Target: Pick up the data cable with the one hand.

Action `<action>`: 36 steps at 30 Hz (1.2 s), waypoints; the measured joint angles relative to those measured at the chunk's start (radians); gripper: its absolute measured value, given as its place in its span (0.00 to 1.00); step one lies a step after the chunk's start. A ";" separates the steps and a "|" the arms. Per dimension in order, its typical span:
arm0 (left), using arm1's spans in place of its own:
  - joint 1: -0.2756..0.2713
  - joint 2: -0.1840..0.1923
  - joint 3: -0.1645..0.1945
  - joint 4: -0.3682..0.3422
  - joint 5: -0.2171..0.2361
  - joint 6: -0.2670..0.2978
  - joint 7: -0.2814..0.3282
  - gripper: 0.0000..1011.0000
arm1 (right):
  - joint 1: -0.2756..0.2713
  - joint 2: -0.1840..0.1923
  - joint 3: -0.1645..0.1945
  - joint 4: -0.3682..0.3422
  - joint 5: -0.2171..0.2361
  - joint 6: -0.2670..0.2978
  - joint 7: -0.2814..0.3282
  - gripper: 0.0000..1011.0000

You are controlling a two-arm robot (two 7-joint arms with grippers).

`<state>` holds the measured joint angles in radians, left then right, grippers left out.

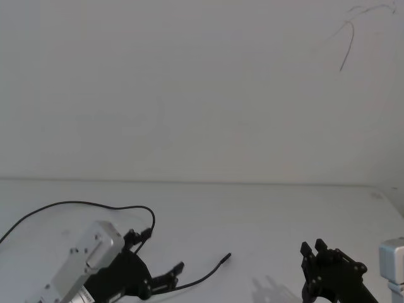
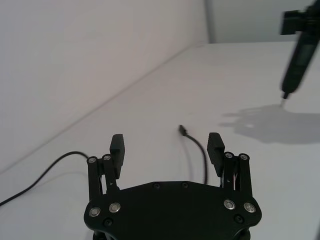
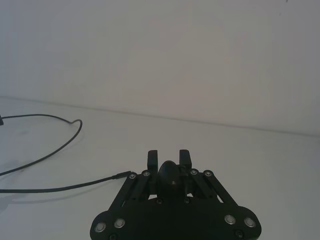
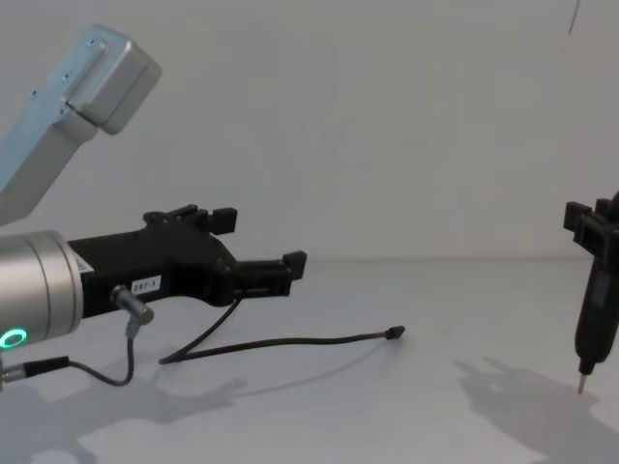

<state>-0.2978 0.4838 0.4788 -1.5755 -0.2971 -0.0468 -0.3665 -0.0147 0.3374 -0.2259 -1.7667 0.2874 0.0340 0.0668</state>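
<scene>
Hovering over the data cable, left gripper fingers spread wide, holding nothing; right gripper well right of the cable, fingers closed on a pen-like tool

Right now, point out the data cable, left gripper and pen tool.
data cable [image 4: 290, 340], chest view, middle of the cord
left gripper [image 2: 166, 143], left wrist view, between fingertips
pen tool [image 4: 590, 319], chest view, barrel

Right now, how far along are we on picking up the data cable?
Approach looks done: the left gripper hangs open over the data cable. Nothing is gripped; the plug end lies on the table. Remaining: lower, close, lift. The right gripper holds a pen-like tool, aside.
</scene>
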 joint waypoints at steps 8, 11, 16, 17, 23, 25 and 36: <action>-0.018 0.034 0.013 0.011 -0.046 -0.011 -0.136 0.99 | 0.000 0.000 0.000 0.000 0.000 0.000 0.000 0.25; -0.025 0.043 0.018 0.015 -0.062 -0.013 -0.177 0.99 | 0.000 0.000 0.000 0.000 0.000 0.000 0.000 0.25; -0.034 0.057 0.025 0.017 -0.079 -0.013 -0.224 0.99 | 0.000 0.000 0.000 0.000 0.000 0.000 0.000 0.25; -0.034 0.057 0.025 0.017 -0.079 -0.013 -0.224 0.99 | 0.000 0.000 0.000 0.000 0.000 0.000 0.000 0.25; -0.039 0.068 0.027 0.017 -0.084 -0.004 -0.240 0.99 | 0.000 0.000 0.000 0.000 0.000 0.000 0.000 0.25; -0.039 0.069 0.027 0.017 -0.085 -0.001 -0.241 0.99 | 0.000 0.000 0.000 0.000 0.000 0.000 0.000 0.25; -0.027 0.050 0.027 0.040 -0.086 0.014 -0.227 0.99 | 0.000 0.000 0.000 0.000 0.000 0.000 0.000 0.25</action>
<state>-0.3249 0.5337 0.5063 -1.5354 -0.3828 -0.0329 -0.5935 -0.0146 0.3374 -0.2258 -1.7668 0.2874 0.0340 0.0668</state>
